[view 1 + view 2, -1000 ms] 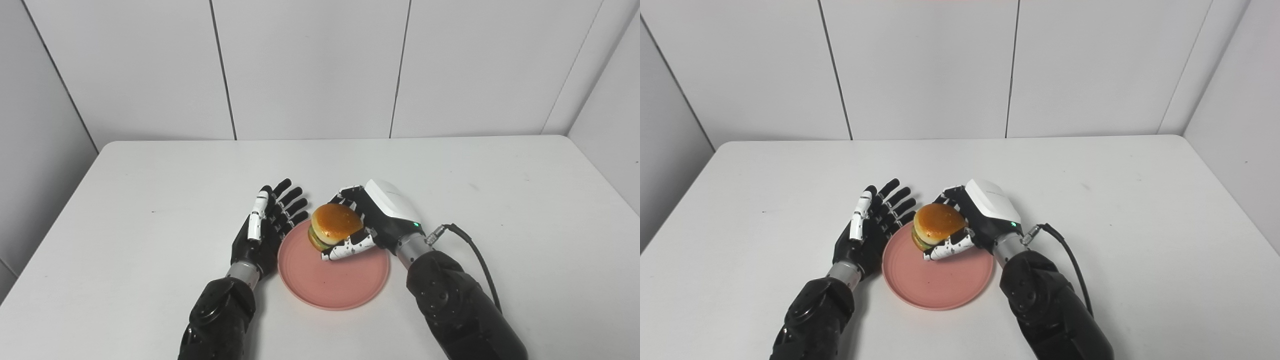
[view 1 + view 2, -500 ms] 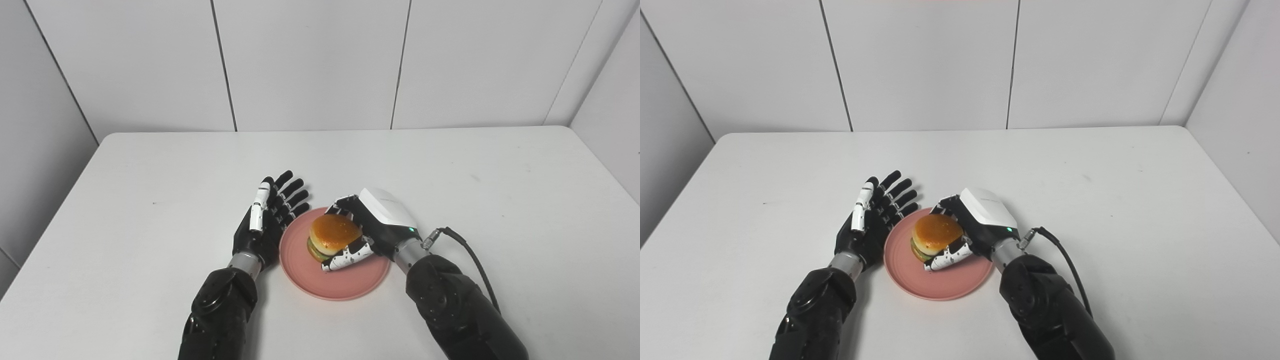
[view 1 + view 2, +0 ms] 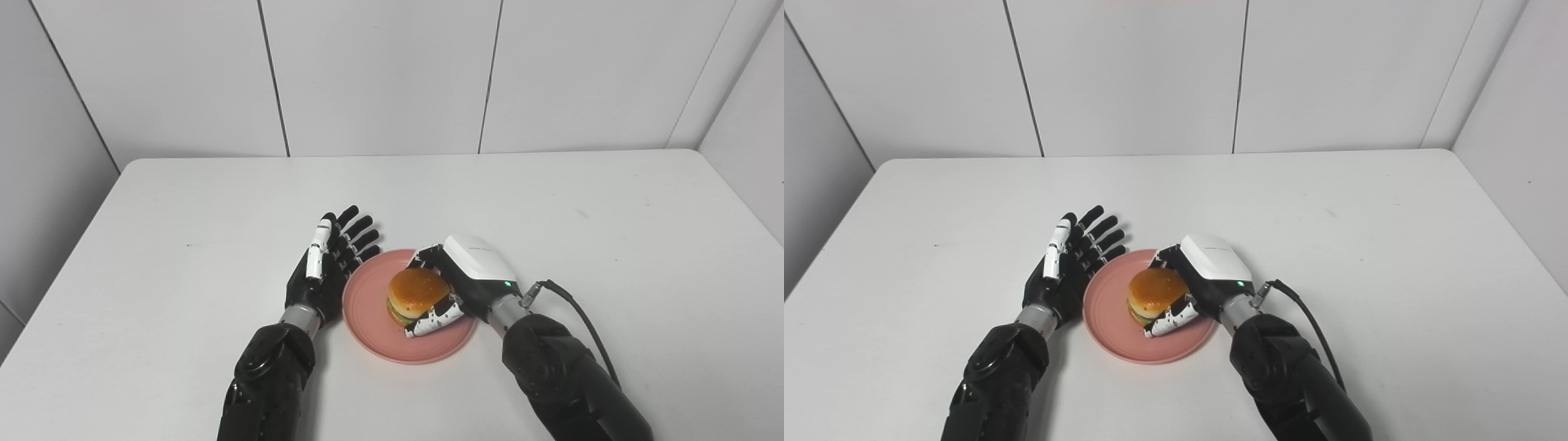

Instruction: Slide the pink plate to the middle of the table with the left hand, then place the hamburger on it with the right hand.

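White table [image 3: 551,220], bearing all. Pink plate [image 3: 367,306], near table middle, toward the near edge. Left hand [image 3: 327,266], just left of plate, fingers spread, holding nothing, possibly touching rim; cannot tell. Right hand [image 3: 456,285], over plate's right half, wrapped around hamburger [image 3: 416,294]. Hamburger low over plate centre, seemingly seated; contact unclear. Risks, as judged: bun sticking to fingers on release and tipping; withdrawal nudging rim and shifting plate; stacked layers sliding apart if dropped.

Hamburger [image 3: 411,296] upright on pink plate [image 3: 367,318], mid-table.
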Robot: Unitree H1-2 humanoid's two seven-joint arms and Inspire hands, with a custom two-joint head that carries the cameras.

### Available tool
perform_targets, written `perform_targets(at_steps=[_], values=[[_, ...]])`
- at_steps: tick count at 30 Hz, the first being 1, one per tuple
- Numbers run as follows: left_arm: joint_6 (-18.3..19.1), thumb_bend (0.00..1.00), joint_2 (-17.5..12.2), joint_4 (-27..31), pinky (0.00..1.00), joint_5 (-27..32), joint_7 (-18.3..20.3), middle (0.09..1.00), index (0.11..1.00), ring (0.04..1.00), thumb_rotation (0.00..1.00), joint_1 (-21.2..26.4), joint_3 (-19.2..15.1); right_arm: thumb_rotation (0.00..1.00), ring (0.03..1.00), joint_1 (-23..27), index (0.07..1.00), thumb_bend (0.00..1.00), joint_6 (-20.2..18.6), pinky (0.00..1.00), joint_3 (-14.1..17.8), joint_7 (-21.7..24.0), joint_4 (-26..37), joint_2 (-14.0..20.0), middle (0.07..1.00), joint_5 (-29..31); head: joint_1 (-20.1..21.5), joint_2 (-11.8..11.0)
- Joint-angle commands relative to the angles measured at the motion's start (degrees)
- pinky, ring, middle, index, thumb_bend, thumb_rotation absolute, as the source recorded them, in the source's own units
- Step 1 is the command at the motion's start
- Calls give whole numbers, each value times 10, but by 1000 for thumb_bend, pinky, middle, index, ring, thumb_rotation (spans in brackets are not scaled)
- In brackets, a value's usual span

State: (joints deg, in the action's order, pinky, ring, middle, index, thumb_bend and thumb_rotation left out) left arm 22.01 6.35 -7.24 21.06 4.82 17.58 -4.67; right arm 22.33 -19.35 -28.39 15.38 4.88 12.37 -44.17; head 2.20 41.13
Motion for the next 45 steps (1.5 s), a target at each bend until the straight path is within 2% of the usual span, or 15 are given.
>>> perform_targets(at_steps=[1,5,7,9,10,13,17,22,26,34,37,41,45], values=[[16,342,1,4,841,-2,-6,864,873,850,1000,5,0,134,285,16,487,516,27,195,-1,-4,11,0,388,-9,-1,1],[15,343,0,2,841,-4,-7,865,874,851,1000,6,1,145,413,20,490,517,23,315,-12,9,13,5,500,-27,-1,1],[14,343,0,3,841,-4,-6,866,875,852,1000,5,2,149,521,23,493,518,18,415,-16,18,15,6,594,-35,-2,2],[14,344,0,3,842,-4,-6,868,877,854,1000,6,2,227,601,24,683,693,11,487,-19,31,17,7,674,-42,-2,2],[15,345,0,3,840,-4,-6,865,875,852,1000,6,2,253,609,24,733,726,8,478,-20,37,18,7,697,-45,-1,2],[16,345,-1,4,854,-7,-7,865,875,854,1000,6,4,343,691,23,832,798,8,516,-21,49,23,8,794,-54,-1,2],[15,348,-2,4,865,-8,-5,866,874,857,1000,5,4,405,742,23,881,829,13,547,-19,58,25,8,856,-62,0,1],[14,348,-4,4,872,-8,-3,867,871,860,1000,5,6,455,774,23,935,863,17,593,-13,61,30,7,883,-58,0,1],[14,346,-4,4,870,-6,-2,872,878,864,1000,5,5,486,781,24,986,887,13,580,-5,65,36,3,889,-54,1,1],[12,338,-4,1,860,-2,0,880,892,868,1000,6,2,519,793,32,995,934,13,631,10,89,71,10,902,-51,3,0],[10,339,-5,1,854,-4,0,875,882,864,1000,5,3,605,811,35,1000,987,15,647,18,105,89,16,921,-40,5,-1],[8,342,-7,1,853,-4,2,869,876,858,1000,5,4,676,835,37,1000,1000,11,664,35,127,116,24,934,-17,8,-2],[9,338,-11,2,850,-2,7,879,884,864,1000,5,4,727,817,32,1000,1000,6,656,70,134,136,26,921,25,9,-3]])
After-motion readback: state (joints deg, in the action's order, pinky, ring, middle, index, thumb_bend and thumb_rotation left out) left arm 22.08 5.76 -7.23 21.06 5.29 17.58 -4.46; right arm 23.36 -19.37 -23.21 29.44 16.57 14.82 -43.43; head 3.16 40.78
